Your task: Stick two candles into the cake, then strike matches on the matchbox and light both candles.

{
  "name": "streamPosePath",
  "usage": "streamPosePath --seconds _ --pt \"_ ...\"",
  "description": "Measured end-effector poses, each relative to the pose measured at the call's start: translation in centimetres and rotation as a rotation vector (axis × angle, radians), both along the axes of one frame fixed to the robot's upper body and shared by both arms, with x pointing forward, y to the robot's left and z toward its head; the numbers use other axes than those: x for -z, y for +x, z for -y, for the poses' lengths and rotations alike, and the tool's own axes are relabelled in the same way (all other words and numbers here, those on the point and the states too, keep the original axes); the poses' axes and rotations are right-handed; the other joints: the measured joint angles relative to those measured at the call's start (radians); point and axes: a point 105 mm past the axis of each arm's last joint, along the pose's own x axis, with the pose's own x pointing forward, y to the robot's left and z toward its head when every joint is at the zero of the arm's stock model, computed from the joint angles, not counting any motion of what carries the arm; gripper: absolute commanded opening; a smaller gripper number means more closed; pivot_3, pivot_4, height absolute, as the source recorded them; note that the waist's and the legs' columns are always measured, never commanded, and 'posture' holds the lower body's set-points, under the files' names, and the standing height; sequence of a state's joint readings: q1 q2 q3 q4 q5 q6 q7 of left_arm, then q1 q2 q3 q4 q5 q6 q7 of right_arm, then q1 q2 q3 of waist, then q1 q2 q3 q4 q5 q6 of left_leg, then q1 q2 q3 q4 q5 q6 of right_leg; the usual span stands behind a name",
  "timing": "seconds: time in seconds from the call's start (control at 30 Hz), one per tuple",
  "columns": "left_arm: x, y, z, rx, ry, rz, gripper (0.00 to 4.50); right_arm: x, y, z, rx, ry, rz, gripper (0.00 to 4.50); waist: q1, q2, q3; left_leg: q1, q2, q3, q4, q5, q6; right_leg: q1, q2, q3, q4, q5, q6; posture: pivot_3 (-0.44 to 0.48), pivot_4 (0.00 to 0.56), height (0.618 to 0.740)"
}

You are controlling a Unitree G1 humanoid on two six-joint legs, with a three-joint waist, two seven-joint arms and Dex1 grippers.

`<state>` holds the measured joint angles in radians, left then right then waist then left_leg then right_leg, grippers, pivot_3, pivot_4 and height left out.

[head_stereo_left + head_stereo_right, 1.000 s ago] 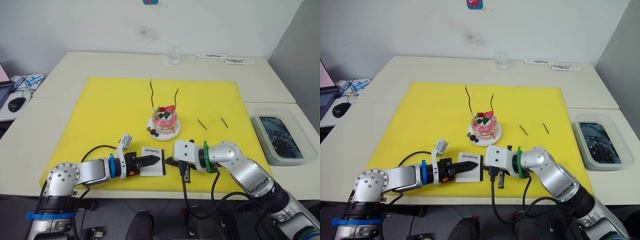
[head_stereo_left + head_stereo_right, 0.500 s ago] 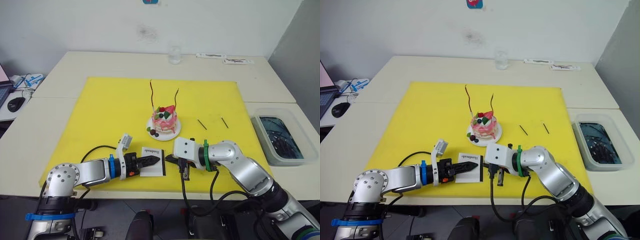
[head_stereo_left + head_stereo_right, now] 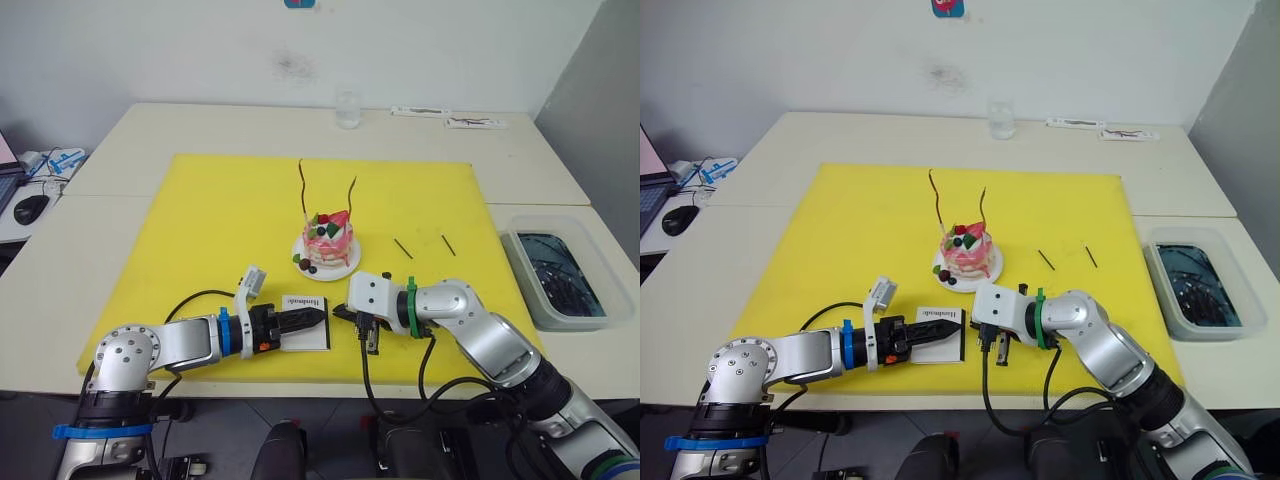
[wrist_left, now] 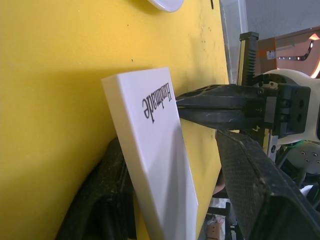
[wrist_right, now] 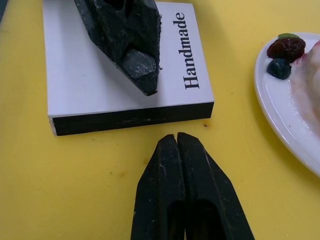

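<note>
Matchbox [image 5: 125, 85] flat under left pincer's [image 3: 300, 322] fingertip, black edge facing closed right pincer [image 5: 177, 145].

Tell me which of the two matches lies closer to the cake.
The match nearer the cake is the one on the robot's left; the other match lies farther out toward the water tray.
</note>
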<state>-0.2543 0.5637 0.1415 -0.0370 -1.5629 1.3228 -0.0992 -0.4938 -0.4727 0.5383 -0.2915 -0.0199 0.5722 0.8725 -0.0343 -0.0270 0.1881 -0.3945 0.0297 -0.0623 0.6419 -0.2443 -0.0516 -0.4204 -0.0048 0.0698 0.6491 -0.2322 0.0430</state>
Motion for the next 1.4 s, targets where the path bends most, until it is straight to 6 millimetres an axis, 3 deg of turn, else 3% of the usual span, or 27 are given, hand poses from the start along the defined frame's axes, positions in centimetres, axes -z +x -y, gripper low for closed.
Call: streamPosePath --seconds 0.77,0.87,1.07,1.27,1.4 --pt "0.0 0.1 -0.1 -0.011 -0.024 -0.024 2.6 0.3 -0.1 -1.0 -0.055 -0.019 0.037 0.0 -0.001 0.0 0.0 0.0 0.0 0.0 0.0 0.0 0.0 0.0 0.0 0.0 0.0 0.0 0.0 0.0 0.15 0.74" --pt "0.1 0.1 -0.2 -0.016 -0.019 -0.027 1.95 0.3 -0.1 -1.0 -0.057 -0.02 0.036 0.0 -0.001 0.0 0.0 0.0 0.0 0.0 0.0 0.0 0.0 0.0 0.0 0.0 0.0 0.0 0.0 0.0 0.15 0.74" --pt "0.4 0.2 -0.2 -0.027 -0.008 -0.03 0.04 0.2 -0.2 -0.9 -0.059 -0.023 0.036 0.0 -0.001 0.0 0.0 0.0 0.0 0.0 -0.001 0.0 0.0 0.0 0.0 0.0 0.0 0.0 0.0 0.0 0.15 0.74" --pt "0.4 0.2 -0.3 -0.031 -0.009 -0.03 0.04 -0.2 -0.5 -0.4 -0.055 -0.025 0.038 0.0 -0.001 0.0 0.0 0.0 0.0 0.0 -0.001 0.0 0.0 0.0 0.0 0.0 0.0 0.0 0.0 0.0 0.15 0.74" --pt "0.2 0.0 -0.3 -0.022 -0.011 -0.024 0.04 -1.7 -0.2 0.0 -0.021 0.012 0.073 0.0 0.0 0.0 0.0 0.0 0.0 0.0 -0.001 0.0 0.0 -0.001 0.0 0.0 0.0 0.0 0.0 0.0 0.15 0.74"
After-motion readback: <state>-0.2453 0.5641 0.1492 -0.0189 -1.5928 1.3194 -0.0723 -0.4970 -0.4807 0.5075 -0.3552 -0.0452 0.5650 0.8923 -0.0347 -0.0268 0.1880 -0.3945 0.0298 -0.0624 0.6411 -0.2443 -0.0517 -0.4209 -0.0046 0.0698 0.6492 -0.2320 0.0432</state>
